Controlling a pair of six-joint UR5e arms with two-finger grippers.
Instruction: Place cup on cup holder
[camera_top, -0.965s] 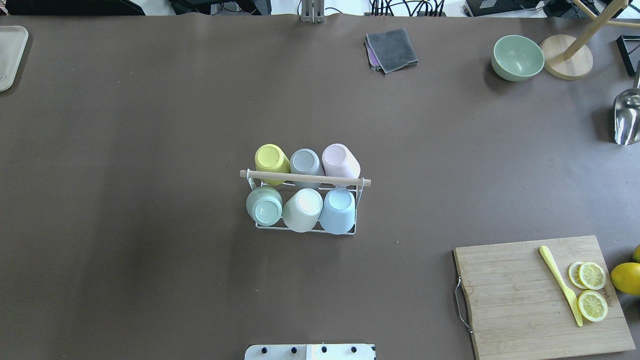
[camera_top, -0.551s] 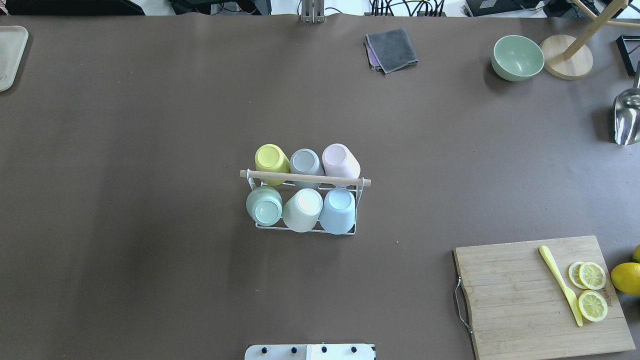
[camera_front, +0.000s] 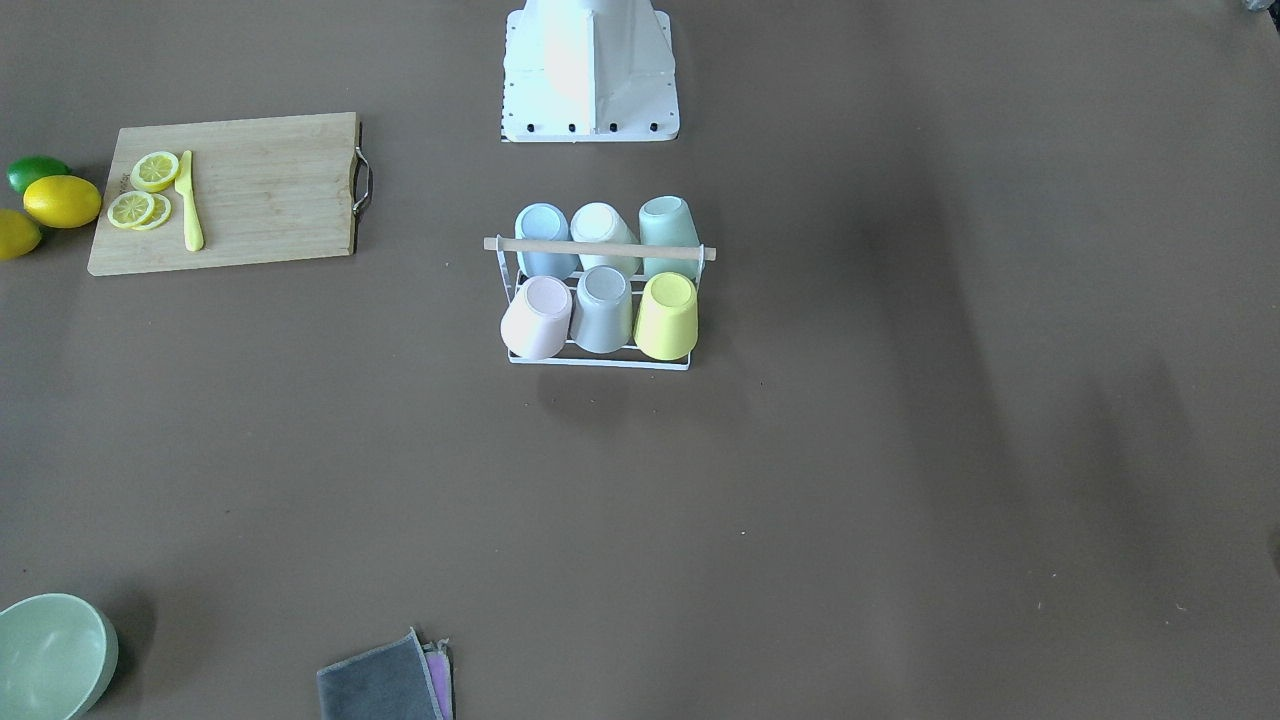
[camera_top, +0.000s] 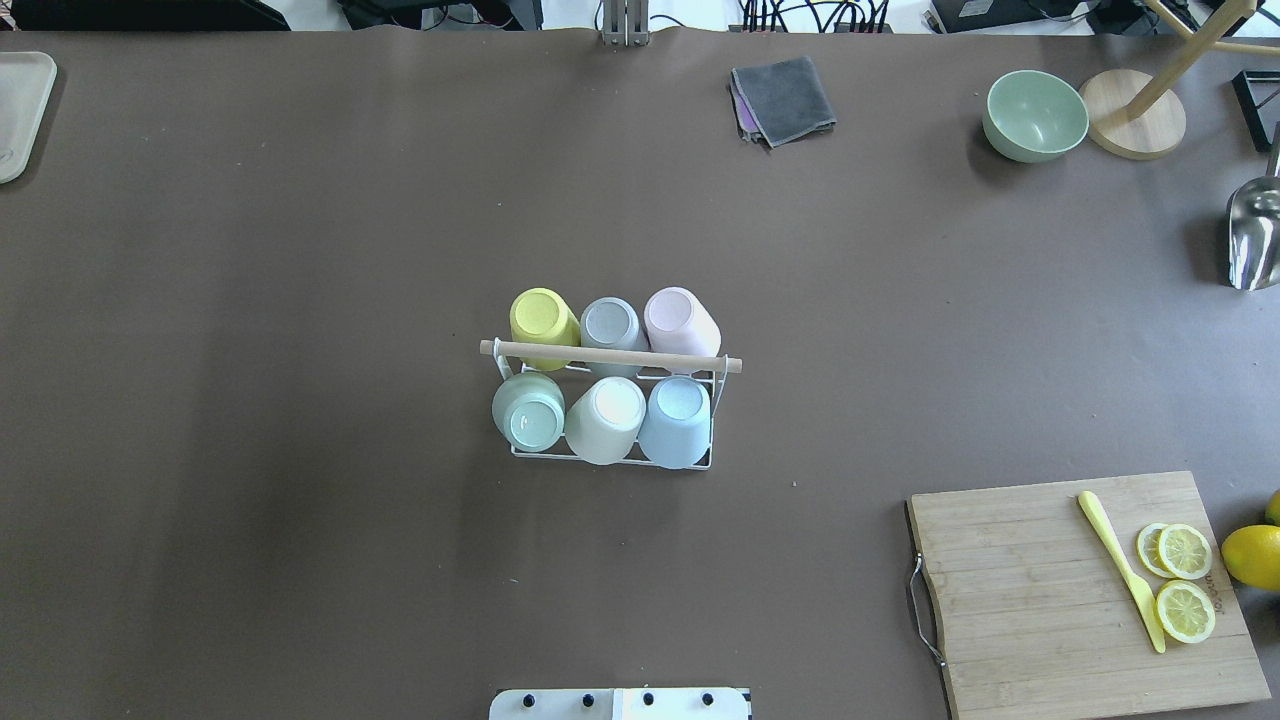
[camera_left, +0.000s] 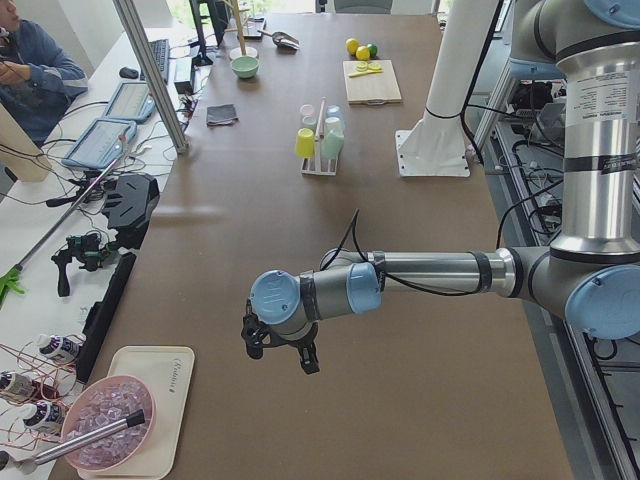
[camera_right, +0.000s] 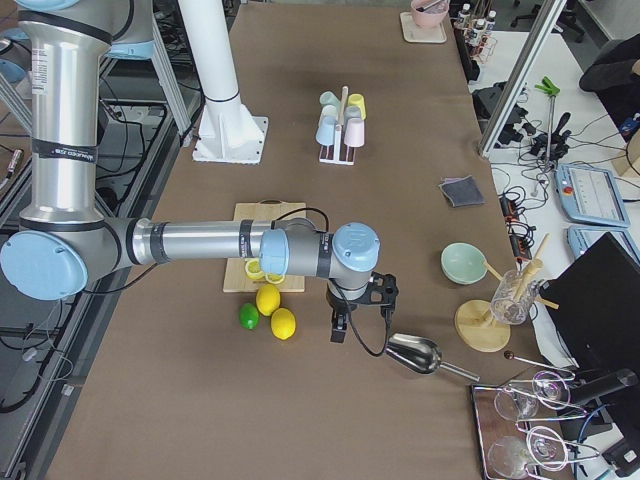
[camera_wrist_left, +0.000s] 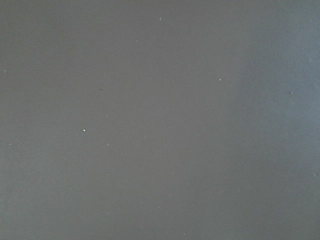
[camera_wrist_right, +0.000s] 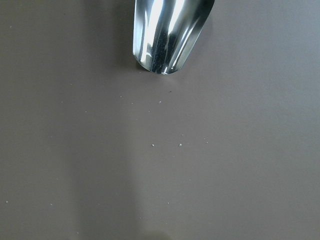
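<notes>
Only the side views show my fingers; both pincers are wide open, and neither holds anything.

Left pincer (camera_left: 280, 345): hangs over the brown table covering (camera_top: 300, 300) at my left end, well apart from the rack. The left wrist view shows brown surface only.

Right pincer (camera_right: 360, 318): hangs over the table at my right end, just beside the shiny steel scoop (camera_right: 412, 353). The scoop's bowl fills the top edge of the right wrist view.

Near right: rectangular bamboo cutting board (camera_top: 1030, 600) with a metal handle. On it lie a pale yellow plastic knife (camera_top: 1120, 570) and round lemon slices (camera_top: 1185, 550). A whole yellow lemon (camera_top: 1252, 555) sits just off its right edge.

Mid-table: white wire cup holder with a light wooden rod handle (camera_top: 610, 355), standing upright. It carries six cups, all upside down, three on each side of the rod.
- Near row, left to right: mint green cup (camera_top: 528, 412), white cup (camera_top: 607, 415), light blue cup (camera_top: 677, 415).
- Far row, left to right: yellow cup (camera_top: 543, 318), grey cup (camera_top: 612, 325), pink cup (camera_top: 678, 315).

Far edge: folded dark grey cloth (camera_top: 785, 98). To its right stands a sage green bowl (camera_top: 1035, 115).
</notes>
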